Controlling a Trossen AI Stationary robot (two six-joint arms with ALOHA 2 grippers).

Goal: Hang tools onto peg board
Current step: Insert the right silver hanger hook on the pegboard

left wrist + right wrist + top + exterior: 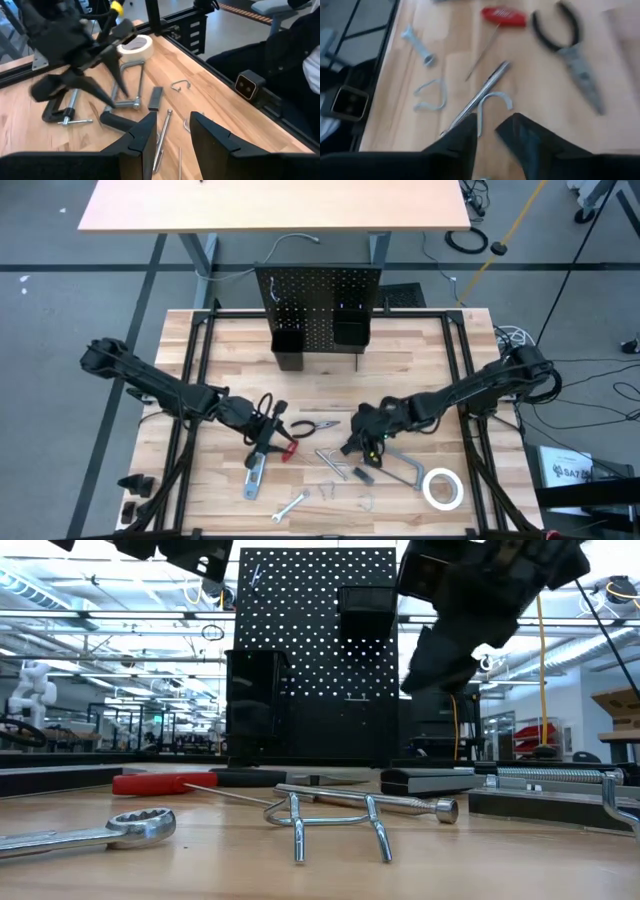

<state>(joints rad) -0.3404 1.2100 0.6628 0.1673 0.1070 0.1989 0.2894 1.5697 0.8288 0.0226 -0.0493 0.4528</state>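
The black peg board (320, 305) stands upright at the table's far middle, with two black bins on its front. The tools lie flat on the table: dark-handled pliers (315, 427), red-handled screwdriver (288, 452), blue-grey level (255, 475), silver wrench (290, 505), white tape roll (442, 488) and grey hacksaw (400, 465). The black C-clamp (60, 112) shows in the left wrist view. My left gripper (262, 425) hovers open and empty just left of the pliers. My right gripper (362, 438) hovers open and empty above the loose silver hooks (432, 95), right of the pliers (570, 50).
Loose silver hooks (330, 463) and a thin metal rod (480, 97) lie between the two grippers. A black frame runs along the table's left and right sides (195, 370). A tan desk (270, 205) stands beyond the table.
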